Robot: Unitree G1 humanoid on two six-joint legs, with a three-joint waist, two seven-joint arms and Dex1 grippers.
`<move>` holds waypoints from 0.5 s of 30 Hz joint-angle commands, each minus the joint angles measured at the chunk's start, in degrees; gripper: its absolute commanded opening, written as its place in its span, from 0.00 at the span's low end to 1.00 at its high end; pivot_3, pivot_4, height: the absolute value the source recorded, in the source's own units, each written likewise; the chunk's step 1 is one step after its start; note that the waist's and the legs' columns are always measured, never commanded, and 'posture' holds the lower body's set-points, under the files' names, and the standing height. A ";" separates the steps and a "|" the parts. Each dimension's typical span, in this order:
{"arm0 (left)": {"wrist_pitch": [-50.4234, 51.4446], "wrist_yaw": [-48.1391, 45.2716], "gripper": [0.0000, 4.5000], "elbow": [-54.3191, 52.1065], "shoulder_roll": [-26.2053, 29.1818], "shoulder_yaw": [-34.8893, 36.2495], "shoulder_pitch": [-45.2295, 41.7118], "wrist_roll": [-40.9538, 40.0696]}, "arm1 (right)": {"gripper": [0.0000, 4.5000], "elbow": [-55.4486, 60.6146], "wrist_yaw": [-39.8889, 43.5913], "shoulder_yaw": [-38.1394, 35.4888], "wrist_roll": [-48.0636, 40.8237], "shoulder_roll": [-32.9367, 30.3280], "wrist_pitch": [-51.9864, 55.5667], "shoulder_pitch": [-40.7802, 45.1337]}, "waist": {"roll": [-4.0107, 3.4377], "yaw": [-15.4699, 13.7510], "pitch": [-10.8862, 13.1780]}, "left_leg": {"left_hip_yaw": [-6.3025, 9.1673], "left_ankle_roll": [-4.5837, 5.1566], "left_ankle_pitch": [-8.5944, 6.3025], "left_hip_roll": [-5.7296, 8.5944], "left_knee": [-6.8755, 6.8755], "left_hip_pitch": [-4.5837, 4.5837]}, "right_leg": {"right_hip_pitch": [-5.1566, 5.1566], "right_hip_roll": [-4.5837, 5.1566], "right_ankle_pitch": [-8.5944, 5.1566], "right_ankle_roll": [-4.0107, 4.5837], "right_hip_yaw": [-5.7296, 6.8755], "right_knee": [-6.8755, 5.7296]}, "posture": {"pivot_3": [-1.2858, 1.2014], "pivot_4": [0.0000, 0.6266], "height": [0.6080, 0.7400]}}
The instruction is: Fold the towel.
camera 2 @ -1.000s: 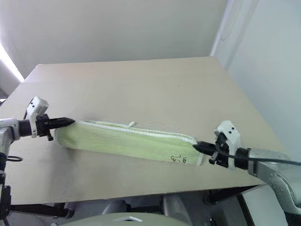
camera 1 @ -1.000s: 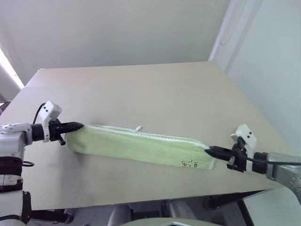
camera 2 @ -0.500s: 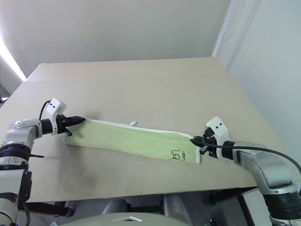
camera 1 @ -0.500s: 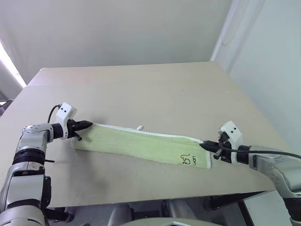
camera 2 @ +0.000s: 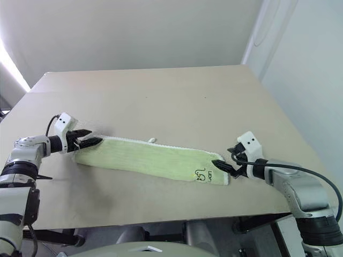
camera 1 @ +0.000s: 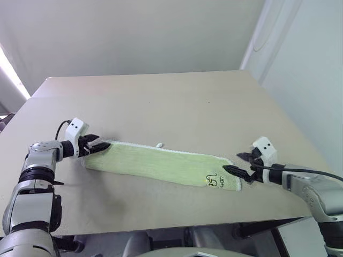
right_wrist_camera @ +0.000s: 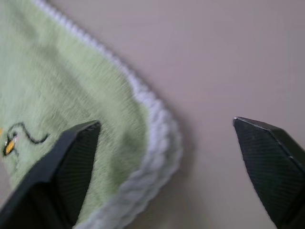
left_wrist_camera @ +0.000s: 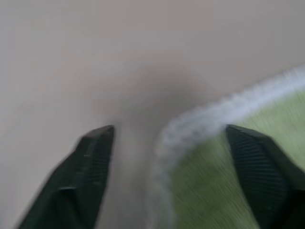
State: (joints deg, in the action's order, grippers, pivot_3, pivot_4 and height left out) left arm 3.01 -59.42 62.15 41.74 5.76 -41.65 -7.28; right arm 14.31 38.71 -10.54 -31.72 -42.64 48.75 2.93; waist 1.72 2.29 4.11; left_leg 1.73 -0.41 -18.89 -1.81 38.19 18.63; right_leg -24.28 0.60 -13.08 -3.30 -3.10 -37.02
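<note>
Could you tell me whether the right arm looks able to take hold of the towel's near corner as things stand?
Probably yes. The right claw is open at the marked end of the towel, which lies flat on the table, with the stitched corner between its fingers and nothing in the way.

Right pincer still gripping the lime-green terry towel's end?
No. Right wrist view shows the right pincer open astride the lime-green terry towel corner; not gripping it.

Beige table [camera 1: 177,101], lime-green towel [camera 1: 161,165] folded in a long strip lying flat near its front edge
</note>
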 commanded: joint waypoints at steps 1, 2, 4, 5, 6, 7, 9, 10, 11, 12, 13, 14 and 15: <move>2.00 -1.75 0.88 -3.12 2.84 4.59 -4.02 -4.28 | 1.00 1.39 -2.03 -11.51 -13.55 2.46 11.57 2.81 | 0.00 0.19 0.00 | 0.00 0.00 0.00 0.00 0.00 -0.01 | 0.00 0.00 0.02 -0.03 0.00 0.00 | 0.52 0.00 0.79; 3.42 -3.70 0.88 -4.91 3.25 5.31 -4.25 -5.49 | 1.00 2.36 -2.42 -14.03 -17.80 3.01 15.51 2.68 | 0.00 0.25 0.01 | 0.00 0.00 0.00 -0.01 -0.01 -0.01 | 0.00 0.00 0.03 -0.03 0.00 -0.01 | 0.52 0.00 0.79; 6.89 -7.46 0.88 -9.40 3.91 6.03 -3.97 -7.83 | 1.00 3.58 -3.95 -17.54 -24.29 3.38 22.67 1.95 | -0.01 0.25 0.01 | 0.00 0.00 0.00 -0.01 -0.06 -0.04 | 0.00 -0.01 0.03 -0.02 0.00 -0.03 | 0.52 0.00 0.79; 8.99 -9.53 0.88 -12.32 4.20 5.95 -3.29 -8.88 | 1.00 3.14 -5.44 -19.21 -27.05 3.59 26.51 1.92 | -0.02 0.23 0.00 | 0.01 0.00 0.00 -0.03 -0.08 -0.03 | -0.01 -0.02 0.02 -0.01 0.01 -0.05 | 0.52 0.00 0.79; 11.30 -11.68 0.88 -15.89 4.47 5.61 -2.16 -10.01 | 1.00 2.49 -7.14 -21.01 -29.43 3.91 29.56 2.02 | -0.02 0.21 0.01 | 0.01 0.00 0.00 -0.03 -0.09 -0.05 | 0.00 -0.02 0.01 0.01 0.01 -0.05 | 0.52 0.00 0.79; 14.09 -14.72 0.88 -21.60 4.79 4.58 0.20 -11.51 | 1.00 0.92 -8.32 -23.36 -33.65 4.07 33.73 2.15 | -0.04 0.21 -0.01 | 0.01 0.00 0.00 -0.03 -0.09 -0.04 | -0.01 -0.01 -0.04 0.10 0.01 -0.04 | 0.52 0.00 0.79; 17.88 -18.91 0.88 -32.07 5.02 2.39 5.06 -13.59 | 1.00 -2.05 -9.63 -26.44 -40.75 4.10 40.19 1.91 | -0.10 0.27 -0.02 | -0.03 0.00 0.00 -0.02 -0.08 -0.03 | 0.00 0.02 -0.05 0.12 -0.05 -0.02 | 0.52 0.00 0.79; 19.16 -20.18 0.88 -36.26 4.95 1.41 7.08 -14.29 | 1.00 -2.69 -10.66 -27.03 -43.16 4.28 42.29 1.25 | -0.12 0.30 -0.02 | -0.06 0.00 0.00 -0.02 -0.08 -0.04 | 0.01 0.02 -0.05 0.13 -0.08 -0.01 | 0.52 0.00 0.79; 20.32 -20.78 0.88 -39.41 4.72 0.73 8.58 -14.82 | 1.00 -2.92 -12.05 -27.00 -44.94 4.31 43.24 0.34 | -0.12 0.25 -0.02 | -0.08 0.00 0.00 -0.02 -0.09 -0.03 | 0.01 0.02 -0.06 0.14 -0.11 0.00 | 0.52 0.00 0.79; 20.84 -21.00 0.88 -41.93 4.44 0.00 9.85 -14.98 | 1.00 -3.52 -13.65 -26.66 -46.98 4.08 43.63 -0.71 | -0.11 0.26 -0.02 | -0.08 0.00 0.00 -0.02 -0.08 -0.03 | 0.03 0.02 -0.07 0.13 -0.11 -0.01 | 0.52 0.00 0.79; 20.92 -21.23 0.88 -43.95 4.07 -0.91 11.01 -14.93 | 1.00 -4.21 -15.05 -26.28 -49.04 3.70 43.75 -2.03 | -0.11 0.25 -0.02 | -0.06 0.00 0.00 -0.03 -0.08 -0.02 | 0.03 0.00 -0.07 0.13 -0.11 0.00 | 0.52 0.00 0.79; 20.97 -21.40 0.88 -45.43 3.76 -1.65 11.88 -14.92 | 1.00 -4.75 -16.24 -25.99 -50.78 3.29 43.75 -3.13 | -0.11 0.22 -0.01 | -0.05 0.01 0.00 -0.03 -0.08 -0.04 | 0.03 -0.02 -0.08 0.13 -0.10 -0.02 | 0.52 0.00 0.79; 21.11 -21.66 0.88 -46.83 3.35 -2.39 12.62 -15.08 | 1.00 -4.93 -17.30 -25.28 -52.45 2.66 43.75 -4.83 | -0.11 0.20 -0.01 | -0.05 0.00 0.00 -0.03 -0.08 -0.05 | 0.04 -0.02 -0.08 0.13 -0.10 -0.03 | 0.52 0.00 0.79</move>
State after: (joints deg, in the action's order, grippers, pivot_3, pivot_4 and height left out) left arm 23.75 -80.36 19.24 44.89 3.72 -28.79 -21.21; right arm 9.57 23.23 -35.77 -79.96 -38.94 92.14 -1.00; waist 1.61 2.49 4.10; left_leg 1.69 -0.41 -18.89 -1.84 38.12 18.56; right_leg -24.23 0.58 -13.16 -3.17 -3.20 -37.05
